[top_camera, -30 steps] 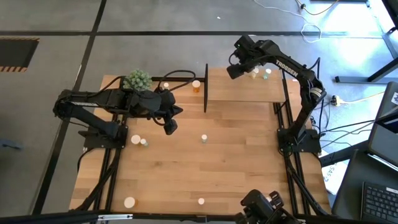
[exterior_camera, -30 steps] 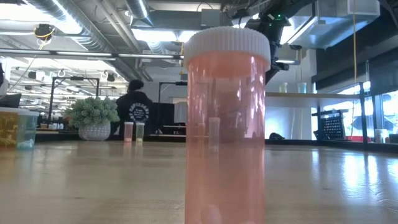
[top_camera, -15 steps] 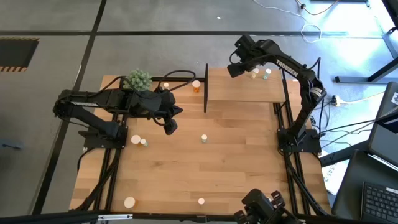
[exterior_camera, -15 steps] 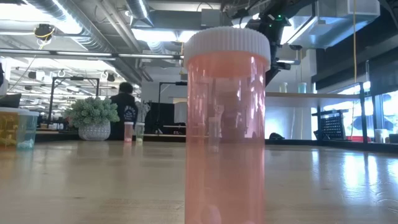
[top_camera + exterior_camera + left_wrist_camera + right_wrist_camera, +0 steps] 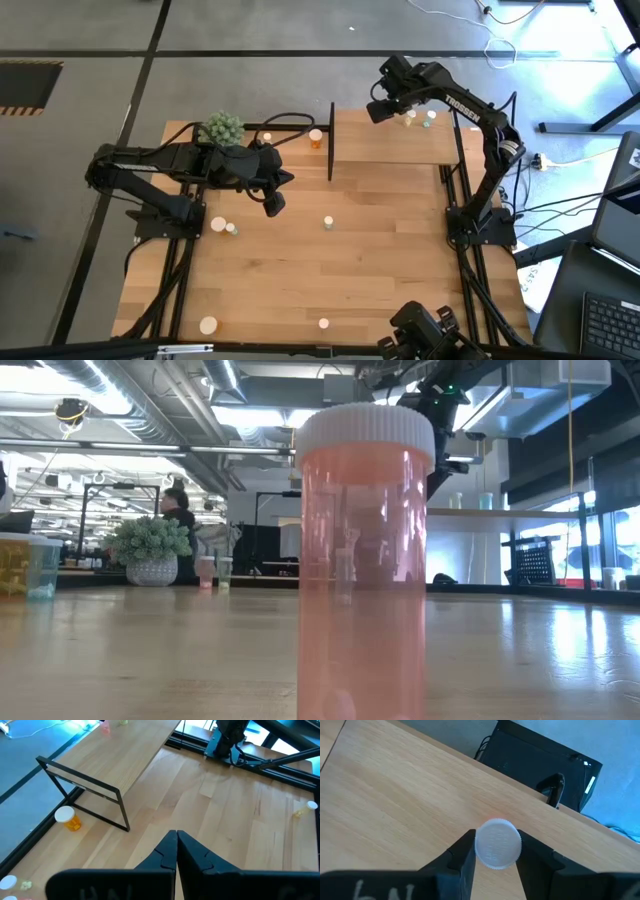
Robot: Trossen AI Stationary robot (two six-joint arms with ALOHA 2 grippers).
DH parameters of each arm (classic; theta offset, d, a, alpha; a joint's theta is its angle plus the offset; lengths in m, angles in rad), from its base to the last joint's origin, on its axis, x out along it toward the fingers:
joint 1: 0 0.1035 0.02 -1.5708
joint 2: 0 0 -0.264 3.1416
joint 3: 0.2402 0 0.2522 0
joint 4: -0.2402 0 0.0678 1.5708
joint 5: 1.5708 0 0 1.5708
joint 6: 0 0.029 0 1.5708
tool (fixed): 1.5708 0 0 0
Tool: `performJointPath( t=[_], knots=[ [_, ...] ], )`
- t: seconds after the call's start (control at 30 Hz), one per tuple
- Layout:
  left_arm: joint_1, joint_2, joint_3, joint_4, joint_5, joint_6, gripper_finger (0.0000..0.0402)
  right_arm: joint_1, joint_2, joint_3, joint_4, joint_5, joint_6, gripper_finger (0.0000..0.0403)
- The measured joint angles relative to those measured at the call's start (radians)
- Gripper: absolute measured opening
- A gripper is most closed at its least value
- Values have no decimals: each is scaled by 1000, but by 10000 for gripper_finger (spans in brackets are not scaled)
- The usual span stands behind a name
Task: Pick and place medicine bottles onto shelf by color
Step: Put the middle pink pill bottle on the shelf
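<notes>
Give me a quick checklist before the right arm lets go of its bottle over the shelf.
1. Right gripper shut on the white-capped bottle: ok, a finger sits on each side of the cap.
2. Right gripper above the shelf board: ok in the high view.
3. Bottle bottom touching the board: cannot tell, the body is hidden under the cap.
4. Bottle colour matches the two bottles already on the shelf: cannot tell.
5. Left gripper out of the way: ok, shut and over the table, left of the shelf.

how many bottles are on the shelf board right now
3: two standing bottles at the shelf's far right end, one bottle between the right gripper's fingers. Others may be hidden.
</notes>
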Motion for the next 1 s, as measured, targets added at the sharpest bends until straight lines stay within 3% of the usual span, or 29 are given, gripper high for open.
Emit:
performJointPath(
  t=[1.0],
  knots=[
    [0,0,0,0,0,0,0,0,24,3,-3,-25,0,124]
  ],
)
